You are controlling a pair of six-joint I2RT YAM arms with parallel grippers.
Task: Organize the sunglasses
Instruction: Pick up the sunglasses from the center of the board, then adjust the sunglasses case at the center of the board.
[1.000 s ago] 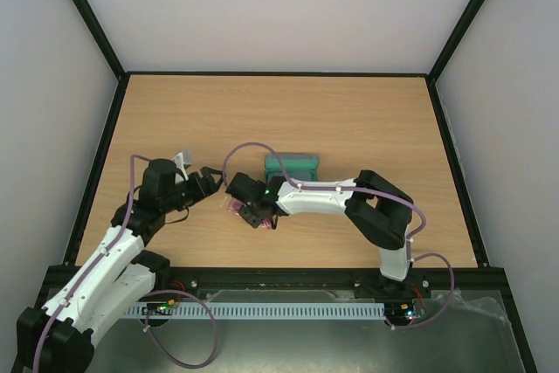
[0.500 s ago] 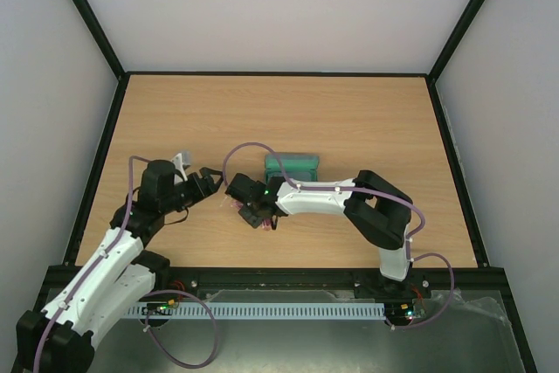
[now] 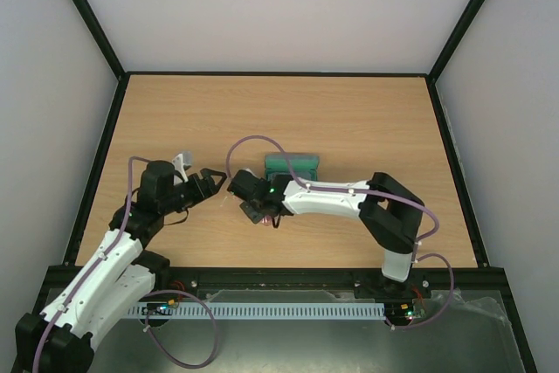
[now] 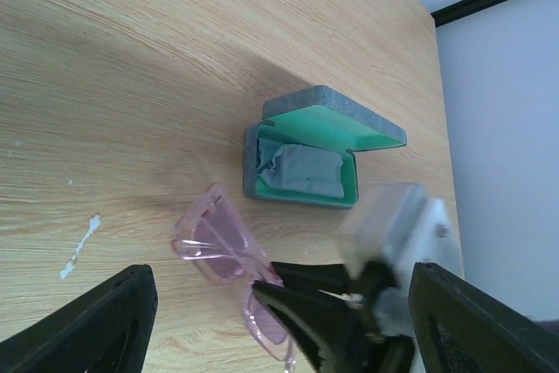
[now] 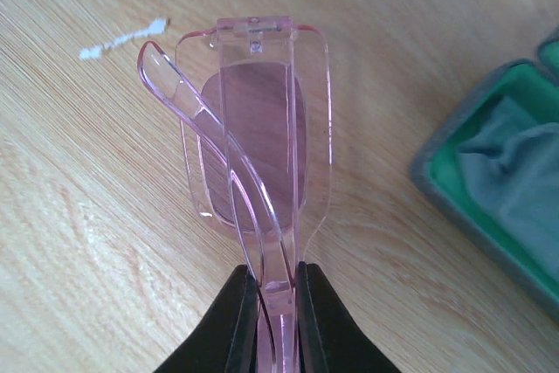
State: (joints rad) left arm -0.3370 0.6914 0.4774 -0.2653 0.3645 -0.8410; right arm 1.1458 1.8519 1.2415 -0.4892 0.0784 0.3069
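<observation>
Sunglasses (image 5: 253, 128) folded, the middle clamped between the fingers of my right gripper (image 5: 272, 303), down at the table (image 4: 131, 58) just beside the open case (image 4: 301, 168). My left gripper (image 3: 207, 184) is near them, fingers spread wide apart.

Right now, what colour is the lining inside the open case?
Green. The case lining shows best in the left wrist view.

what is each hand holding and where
Right hand pinches the sunglasses near the middle, by the bridge, front frame and folded arms together. Left hand holds nothing.
</observation>
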